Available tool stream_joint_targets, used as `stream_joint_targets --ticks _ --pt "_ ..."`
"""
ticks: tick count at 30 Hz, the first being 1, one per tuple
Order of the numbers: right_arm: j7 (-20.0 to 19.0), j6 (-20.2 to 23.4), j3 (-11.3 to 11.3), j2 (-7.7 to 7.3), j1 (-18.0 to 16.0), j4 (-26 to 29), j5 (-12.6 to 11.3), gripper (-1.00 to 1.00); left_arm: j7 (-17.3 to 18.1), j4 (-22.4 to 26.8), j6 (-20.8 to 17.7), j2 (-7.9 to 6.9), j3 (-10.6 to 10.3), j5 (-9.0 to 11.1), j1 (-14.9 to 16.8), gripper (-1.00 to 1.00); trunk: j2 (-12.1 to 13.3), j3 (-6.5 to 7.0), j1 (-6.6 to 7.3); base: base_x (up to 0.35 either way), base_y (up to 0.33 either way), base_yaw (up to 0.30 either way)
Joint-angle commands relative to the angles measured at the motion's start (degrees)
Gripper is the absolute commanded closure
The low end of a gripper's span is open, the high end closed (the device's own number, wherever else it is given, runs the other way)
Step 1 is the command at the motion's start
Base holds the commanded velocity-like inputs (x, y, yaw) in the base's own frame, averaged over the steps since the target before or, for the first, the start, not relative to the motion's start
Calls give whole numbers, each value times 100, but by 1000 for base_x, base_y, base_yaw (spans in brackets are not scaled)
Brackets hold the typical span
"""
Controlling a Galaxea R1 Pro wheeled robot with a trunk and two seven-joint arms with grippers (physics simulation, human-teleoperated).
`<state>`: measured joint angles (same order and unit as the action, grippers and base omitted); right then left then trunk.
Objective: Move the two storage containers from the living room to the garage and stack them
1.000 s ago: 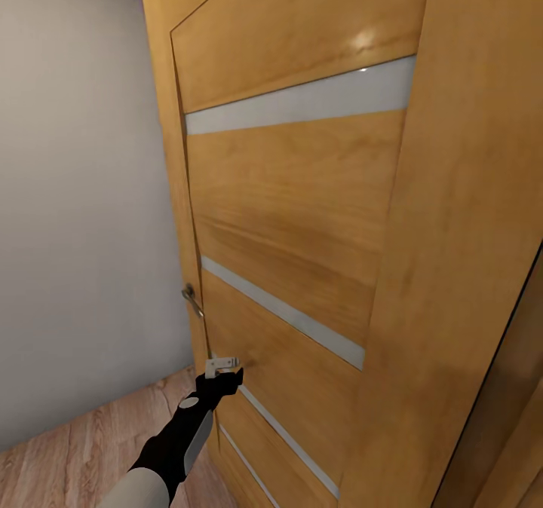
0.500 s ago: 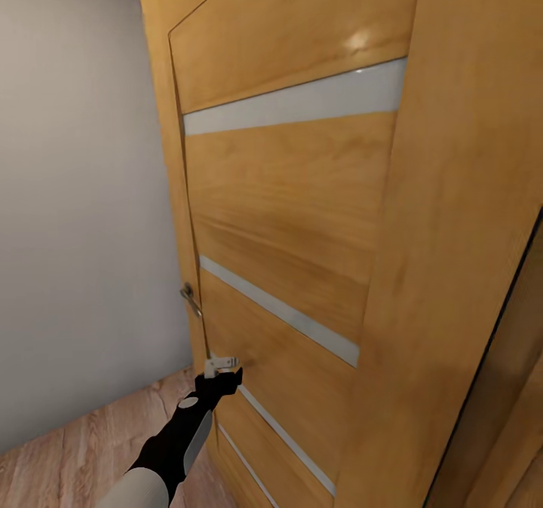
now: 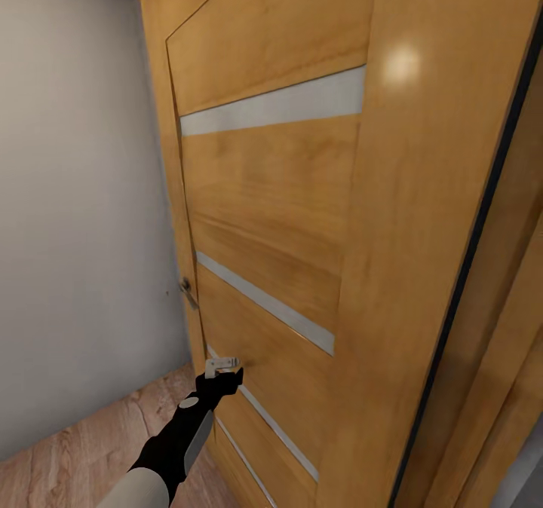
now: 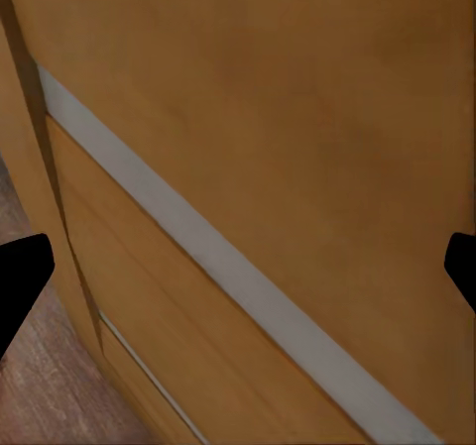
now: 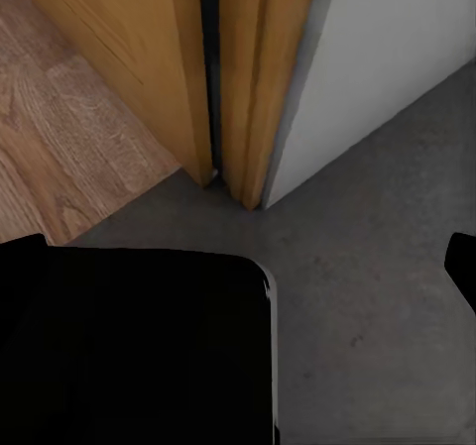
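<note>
Risk: wooden door (image 3: 279, 214) sits only partly swung, so the base could clip its edge; left gripper (image 3: 224, 369), fingers apart and empty, hangs clear in front of the panel, right gripper (image 5: 238, 267) apart over grey concrete floor (image 5: 377, 296), containers' position relative to either unknown.

No lettering, label, brand, number or sign can be read anywhere: the wooden door (image 3: 271, 214) at the frame's centre carries only plain pale strips, and the grey wall (image 3: 75, 214) at left and plank floor (image 3: 68, 455) at lower left are unmarked.
</note>
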<state>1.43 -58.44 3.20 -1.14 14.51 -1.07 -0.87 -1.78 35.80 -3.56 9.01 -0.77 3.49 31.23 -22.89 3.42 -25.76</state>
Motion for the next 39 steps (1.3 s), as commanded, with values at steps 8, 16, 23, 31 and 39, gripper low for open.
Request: stream_joint_targets --ticks 8,16,23,31,39 --pt "15 -12 32 -1 -1 -7 -10 -100 9 10 -30 4 -28 73 -3 -100 -2 0 -2 0 0 -6" --pt "8 -22 32 -3 -1 -7 -10 -100 8 11 -30 4 -28 73 -3 -100 -2 0 -2 0 0 0" --pt "14 -35 32 0 -1 -11 -10 -100 11 12 -30 4 -28 73 -3 -100 -2 0 -2 0 0 0" --pt "8 -36 32 -2 -1 -16 -10 -100 10 12 -30 4 -28 73 -3 -100 -2 0 -2 0 0 0" --pt "7 -41 32 -2 -1 -16 -10 -100 11 10 -30 3 -28 73 -3 -100 -2 0 -2 0 0 0"
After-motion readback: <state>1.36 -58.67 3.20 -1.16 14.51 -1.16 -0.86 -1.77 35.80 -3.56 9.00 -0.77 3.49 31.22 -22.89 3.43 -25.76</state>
